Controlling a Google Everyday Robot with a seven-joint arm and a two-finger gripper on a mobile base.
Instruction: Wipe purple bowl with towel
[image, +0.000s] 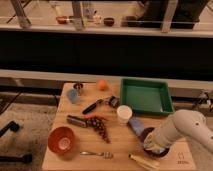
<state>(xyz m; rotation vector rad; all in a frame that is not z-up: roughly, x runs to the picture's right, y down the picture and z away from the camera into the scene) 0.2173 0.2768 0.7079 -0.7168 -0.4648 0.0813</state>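
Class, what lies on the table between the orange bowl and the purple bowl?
Camera view: dark grapes, a spoon just below; the pincer is at the purple bowl.
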